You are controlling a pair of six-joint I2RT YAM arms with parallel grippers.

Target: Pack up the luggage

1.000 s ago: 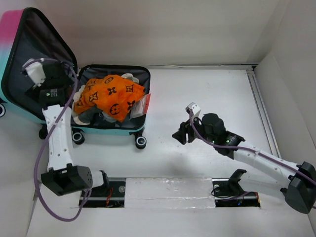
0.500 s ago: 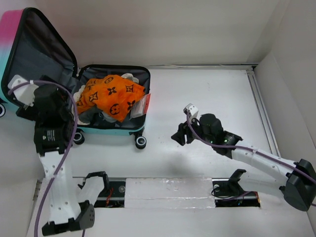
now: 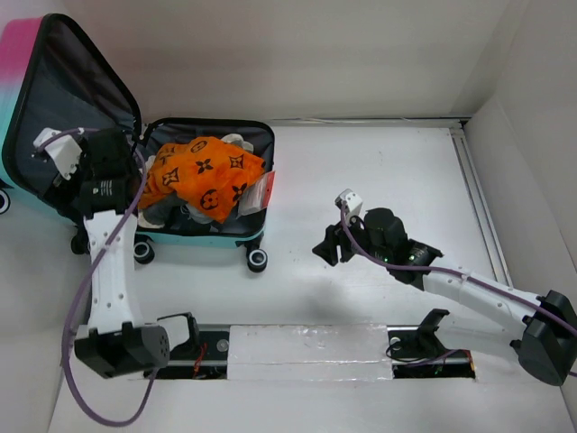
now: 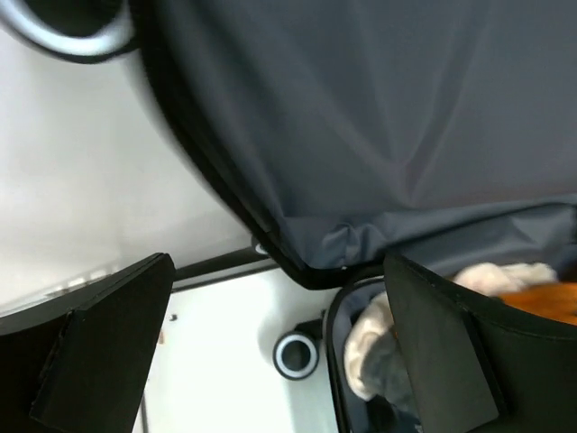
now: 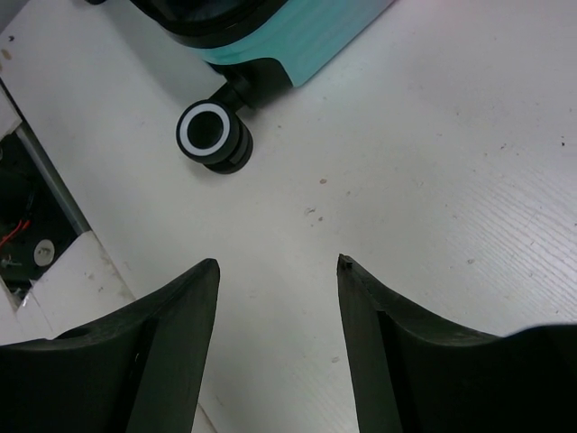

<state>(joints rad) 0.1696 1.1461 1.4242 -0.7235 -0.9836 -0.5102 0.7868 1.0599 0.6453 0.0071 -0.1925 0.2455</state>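
Swinging level from where it was half a second ago, the left gripper [image 4: 276, 262] now sits at the left of the overhead view, close against the inner face of the raised lid [image 3: 68, 86], and the arm's lower link has swung round with it. The right arm has barely shifted. The left jaws stand wide apart with nothing between them. In its wrist view, dark grey lining fills the upper frame and the zipper edge curves across the middle. The luggage [image 3: 198, 238] lies open in the upper left of the overhead view, its lid propped up at the far left with the pink-to-teal shell on the outside. The tray half lies flat on the white table [image 3: 379, 180], wheels toward the bottom of the frame. An orange cloth with black monogram marks [image 3: 203, 176] is heaped in the tray over a pale cream garment [image 4: 374, 347]. The right gripper [image 5: 278, 263] hovers right of centre, well apart from the case. Its jaws are parted and hold nothing, with only bare tabletop showing between them. One black wheel with a white ring [image 5: 209, 133] sits at the upper left of its wrist view.
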